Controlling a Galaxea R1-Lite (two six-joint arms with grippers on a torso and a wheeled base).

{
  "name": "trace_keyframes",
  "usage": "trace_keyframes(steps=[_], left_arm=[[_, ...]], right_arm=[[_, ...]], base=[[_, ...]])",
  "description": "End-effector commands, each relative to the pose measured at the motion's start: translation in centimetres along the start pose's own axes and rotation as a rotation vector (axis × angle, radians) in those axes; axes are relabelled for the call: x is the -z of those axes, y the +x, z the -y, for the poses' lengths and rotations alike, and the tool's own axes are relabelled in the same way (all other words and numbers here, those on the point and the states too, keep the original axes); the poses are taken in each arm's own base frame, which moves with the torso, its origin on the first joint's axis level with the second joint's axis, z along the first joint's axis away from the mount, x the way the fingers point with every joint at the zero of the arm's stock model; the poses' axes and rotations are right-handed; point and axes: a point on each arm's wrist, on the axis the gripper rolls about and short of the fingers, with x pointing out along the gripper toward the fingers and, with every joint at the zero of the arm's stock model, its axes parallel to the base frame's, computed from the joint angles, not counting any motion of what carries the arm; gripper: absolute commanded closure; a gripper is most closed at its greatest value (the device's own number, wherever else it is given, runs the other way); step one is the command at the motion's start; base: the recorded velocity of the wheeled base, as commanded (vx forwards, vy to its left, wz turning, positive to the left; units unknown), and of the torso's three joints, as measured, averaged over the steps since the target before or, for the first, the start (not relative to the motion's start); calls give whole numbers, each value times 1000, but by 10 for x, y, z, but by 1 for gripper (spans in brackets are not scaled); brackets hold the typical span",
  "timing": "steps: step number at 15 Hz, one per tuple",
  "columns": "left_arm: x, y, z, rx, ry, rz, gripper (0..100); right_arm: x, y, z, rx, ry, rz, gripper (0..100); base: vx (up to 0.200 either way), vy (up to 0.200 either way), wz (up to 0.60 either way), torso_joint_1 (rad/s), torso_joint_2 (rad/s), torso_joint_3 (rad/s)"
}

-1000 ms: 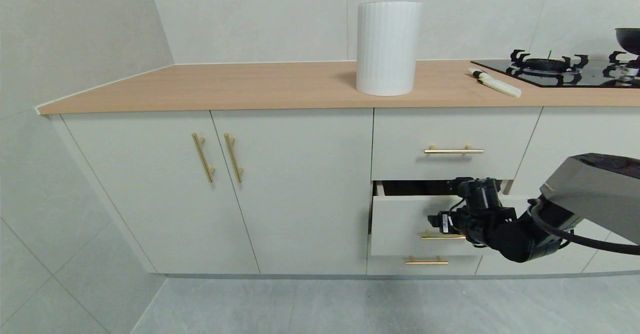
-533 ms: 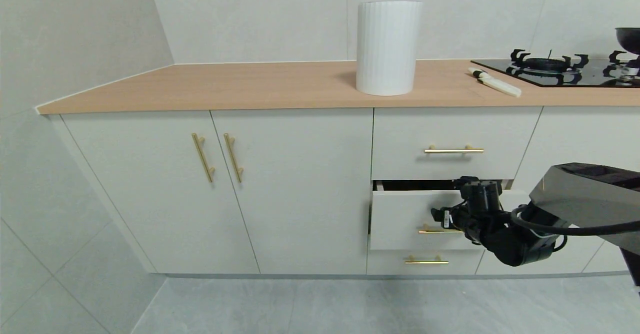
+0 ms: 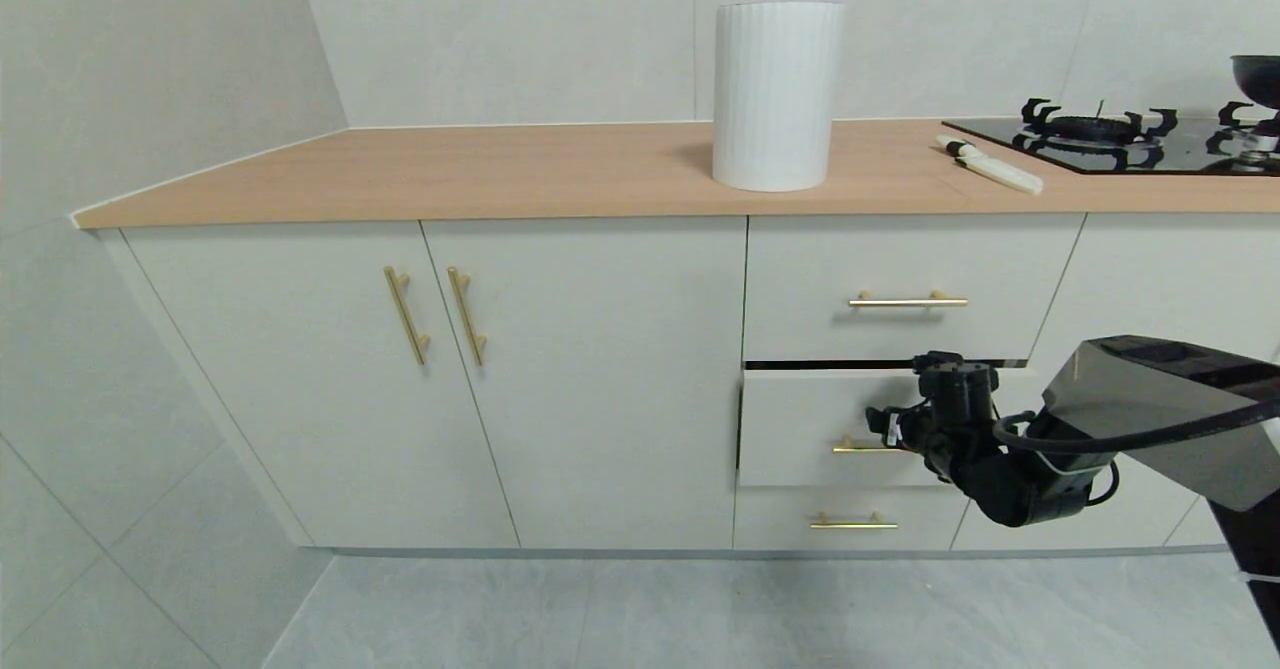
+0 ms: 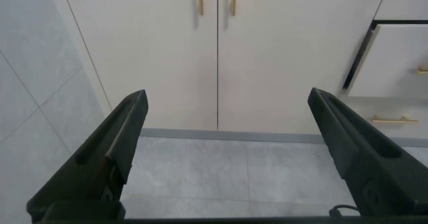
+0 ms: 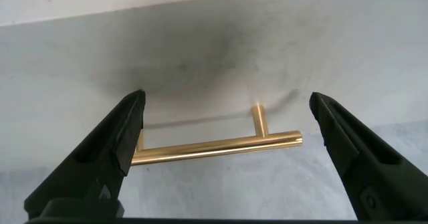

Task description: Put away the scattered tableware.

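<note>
Right gripper [image 5: 225, 114] spread wide, centred on handle [image 5: 217, 147] of middle drawer [image 3: 800, 429], lower right (thin gap at top). Press front squarely until flush. Knife [image 3: 988, 164] lies upper right, on counter [image 3: 500, 174].

On the tabletop [image 3: 500, 174] a canister [image 3: 775, 94] stands mid-way, a knife [image 3: 988, 164] lies to its right, and the stove [image 3: 1120, 139] sits farther right. Below, two doors [image 3: 430, 379] are at the left and three stacked drawers [image 3: 900, 259] at the right. The right hand [image 3: 900, 431] is just in front of the middle drawer [image 3: 800, 429], facing its handle [image 3: 862, 448].
</note>
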Motion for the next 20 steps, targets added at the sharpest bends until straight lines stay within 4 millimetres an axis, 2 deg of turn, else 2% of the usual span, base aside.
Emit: trace_keyframes(steps=[1, 7, 14, 20], left_arm=[[0, 0, 0, 0, -1, 0, 0], [0, 0, 0, 0, 0, 0, 0], [0, 0, 0, 0, 0, 0, 0], [0, 0, 0, 0, 0, 0, 0]], right_arm=[[2, 5, 2, 6, 4, 2, 0], [0, 13, 3, 2, 22, 53, 0], [-5, 32, 3, 54, 72, 121, 0], [-9, 31, 2, 75, 90, 145, 0]], base=[[0, 0, 0, 0, 0, 0], [0, 0, 0, 0, 0, 0], [0, 0, 0, 0, 0, 0], [0, 0, 0, 0, 0, 0]])
